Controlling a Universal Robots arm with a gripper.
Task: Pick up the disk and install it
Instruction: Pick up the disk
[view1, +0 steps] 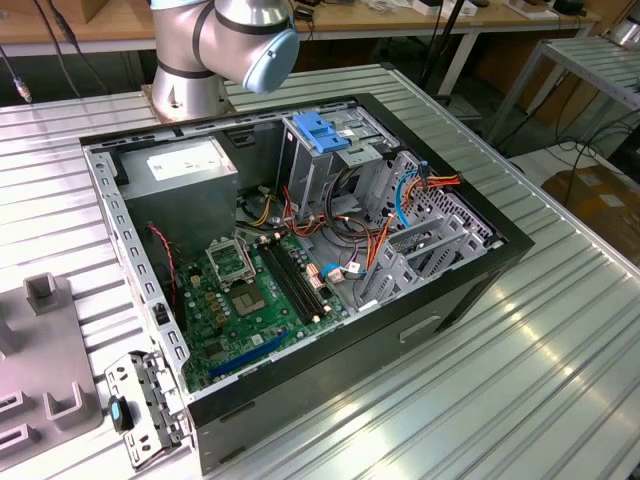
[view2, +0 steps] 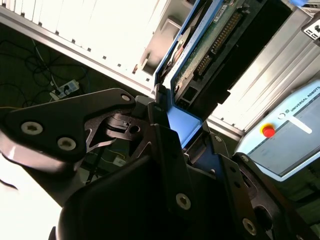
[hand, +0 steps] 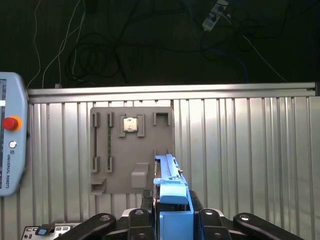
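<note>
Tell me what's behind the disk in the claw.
In the first wrist view, behind the disk, held in the claw, lie a ribbed table and a grey plate. The disk covers part of the plate's edge.

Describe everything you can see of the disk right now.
The disk is a flat dark drive with bright blue plastic side rails. In the second wrist view, one face shows a green circuit board and a row of connector pins. The claw is shut on one blue end and holds the disk in the air, touching nothing else. In the first wrist view it shows edge-on.
</note>
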